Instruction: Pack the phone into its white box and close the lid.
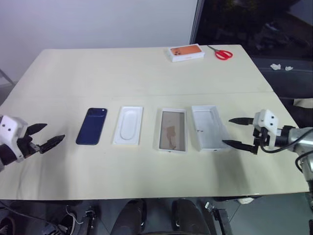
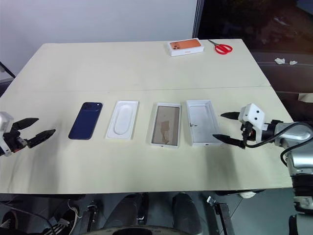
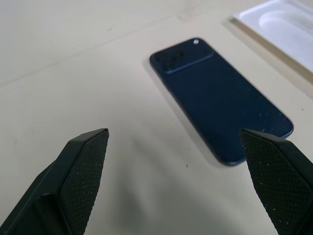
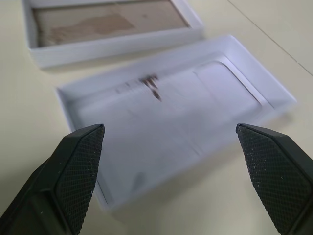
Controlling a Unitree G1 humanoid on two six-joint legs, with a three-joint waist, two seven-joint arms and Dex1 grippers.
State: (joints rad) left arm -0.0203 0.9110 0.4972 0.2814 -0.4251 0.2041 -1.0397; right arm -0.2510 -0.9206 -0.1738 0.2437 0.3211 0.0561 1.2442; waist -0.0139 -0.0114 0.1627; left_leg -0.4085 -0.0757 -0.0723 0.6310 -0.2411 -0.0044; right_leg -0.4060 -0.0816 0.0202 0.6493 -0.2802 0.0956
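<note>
Four items lay in a row across the near half of the table point(image 1: 146, 73), each apart from its neighbour: the phone point(image 1: 92, 126) face down, the white insert point(image 1: 128, 125), the white box point(image 1: 172, 129) with its brown inside up, and the lid point(image 1: 210, 128) lying inside up. The left gripper point(image 1: 45, 136) stood wide and empty near the phone's outer edge. The right gripper point(image 1: 239, 132) stood wide and empty just beside the lid's outer edge. An orange-topped box point(image 1: 186, 52) and scissors point(image 1: 222, 53) lay at the far edge, well apart.
</note>
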